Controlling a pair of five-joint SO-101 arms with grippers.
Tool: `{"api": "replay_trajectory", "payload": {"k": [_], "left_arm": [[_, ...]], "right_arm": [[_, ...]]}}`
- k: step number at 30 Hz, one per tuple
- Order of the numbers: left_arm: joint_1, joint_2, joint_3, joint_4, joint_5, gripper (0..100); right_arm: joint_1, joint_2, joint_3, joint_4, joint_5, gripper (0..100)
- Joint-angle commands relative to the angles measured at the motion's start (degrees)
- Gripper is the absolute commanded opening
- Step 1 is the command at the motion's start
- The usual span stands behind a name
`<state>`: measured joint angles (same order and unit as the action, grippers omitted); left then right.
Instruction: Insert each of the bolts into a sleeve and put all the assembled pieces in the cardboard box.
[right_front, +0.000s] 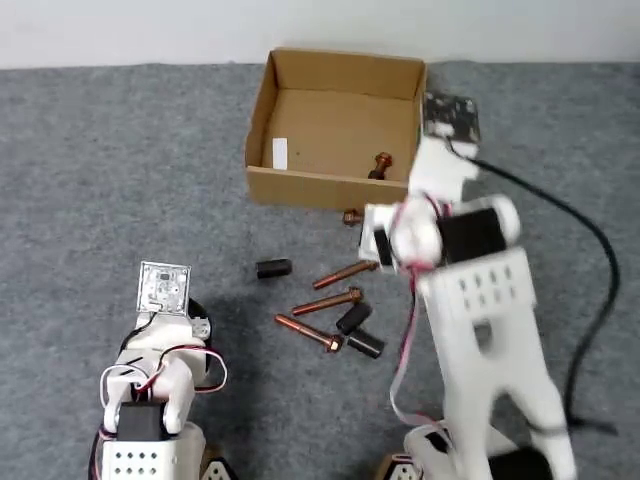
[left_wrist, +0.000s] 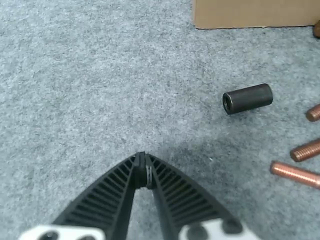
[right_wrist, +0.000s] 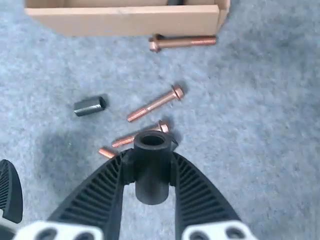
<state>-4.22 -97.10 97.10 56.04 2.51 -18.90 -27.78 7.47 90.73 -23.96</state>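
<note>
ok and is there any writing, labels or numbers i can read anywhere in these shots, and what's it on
No text is readable in any view.
Small white label inside the brown cardboard box: too small to read.
Copper-coloured bolts and black cylindrical sleeves: no markings visible.

Bright, even light with soft, faint shadows.

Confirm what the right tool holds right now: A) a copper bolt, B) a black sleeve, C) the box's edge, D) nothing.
B: in the right wrist view the right tool is clamped on a black sleeve, whose open end faces the camera.
</note>
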Motion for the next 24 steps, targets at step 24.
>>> {"api": "replay_trajectory", "payload": {"k": [24], "left_arm": [[-0.44, -0.53, -0.31, -0.62, -0.26, 1]], "right_arm": [[29.93, -54.2, 54.77, -12.26, -0.26, 0.8]]}}
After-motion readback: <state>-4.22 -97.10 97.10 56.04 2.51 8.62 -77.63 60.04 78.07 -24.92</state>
